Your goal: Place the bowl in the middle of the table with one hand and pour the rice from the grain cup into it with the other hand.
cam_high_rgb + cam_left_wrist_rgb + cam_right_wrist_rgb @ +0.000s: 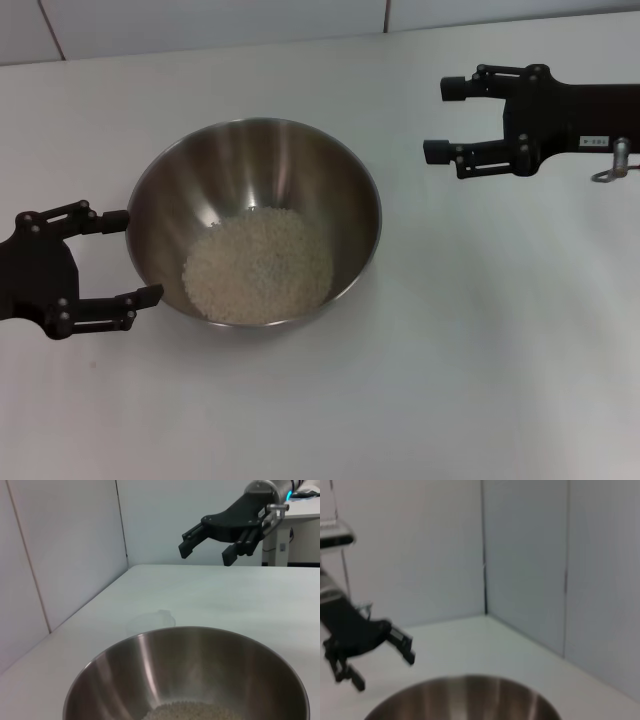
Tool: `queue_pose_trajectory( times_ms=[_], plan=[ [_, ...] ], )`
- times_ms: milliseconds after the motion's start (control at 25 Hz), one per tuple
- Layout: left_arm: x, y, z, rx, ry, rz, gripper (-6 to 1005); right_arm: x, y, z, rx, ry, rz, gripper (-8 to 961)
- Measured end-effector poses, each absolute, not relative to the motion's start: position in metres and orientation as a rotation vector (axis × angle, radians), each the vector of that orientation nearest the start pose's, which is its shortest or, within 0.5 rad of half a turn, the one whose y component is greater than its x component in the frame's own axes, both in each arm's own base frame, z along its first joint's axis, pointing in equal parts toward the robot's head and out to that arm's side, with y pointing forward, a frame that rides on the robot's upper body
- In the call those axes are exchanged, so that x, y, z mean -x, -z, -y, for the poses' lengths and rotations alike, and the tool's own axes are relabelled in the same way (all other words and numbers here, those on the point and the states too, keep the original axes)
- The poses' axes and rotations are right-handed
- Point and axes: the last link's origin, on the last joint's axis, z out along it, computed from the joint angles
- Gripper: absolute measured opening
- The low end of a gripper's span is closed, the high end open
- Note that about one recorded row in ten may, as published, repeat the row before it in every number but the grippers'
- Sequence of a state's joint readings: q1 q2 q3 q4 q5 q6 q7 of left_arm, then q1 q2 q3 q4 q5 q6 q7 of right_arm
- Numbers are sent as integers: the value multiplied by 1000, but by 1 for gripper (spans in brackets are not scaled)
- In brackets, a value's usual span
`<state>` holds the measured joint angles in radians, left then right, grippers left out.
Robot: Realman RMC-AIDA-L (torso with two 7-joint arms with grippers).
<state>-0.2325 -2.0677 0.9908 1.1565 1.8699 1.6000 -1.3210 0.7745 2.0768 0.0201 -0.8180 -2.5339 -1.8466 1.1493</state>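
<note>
The steel bowl (250,165) stands on the white table (480,350), a little left of the middle, with a heap of rice (258,265) in its bottom. My left gripper (138,256) is open at the bowl's left side, its fingertips right by the outer wall. My right gripper (443,120) is open and empty, to the right of and behind the bowl. The left wrist view shows the bowl (190,665), some rice (190,712) and the right gripper (206,555). The right wrist view shows the bowl (465,695) and the left gripper (384,670). The grain cup shows in no view.
White wall panels (200,25) run along the table's far edge. Bare tabletop lies in front of the bowl and to its right.
</note>
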Motion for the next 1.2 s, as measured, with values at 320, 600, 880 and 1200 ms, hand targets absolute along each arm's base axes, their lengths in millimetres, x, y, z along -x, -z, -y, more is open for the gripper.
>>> queue_pose_trajectory(
  times_ms=[320,600,880,1200],
  plan=[
    [260,-42,-290,2763,440,151,866,-223,-67,-350,2829,-462,-292,832],
    [260,-42,-290,2765,440,150,866,-218,-59,-354,2866,-318,-331,832],
    [260,-42,-289,2769,443,159,866,-216,-48,-357,2887,-250,-332,831],
    [259,-44,-289,2766,439,155,866,-217,-45,-358,2879,-238,-343,831]
  ],
)
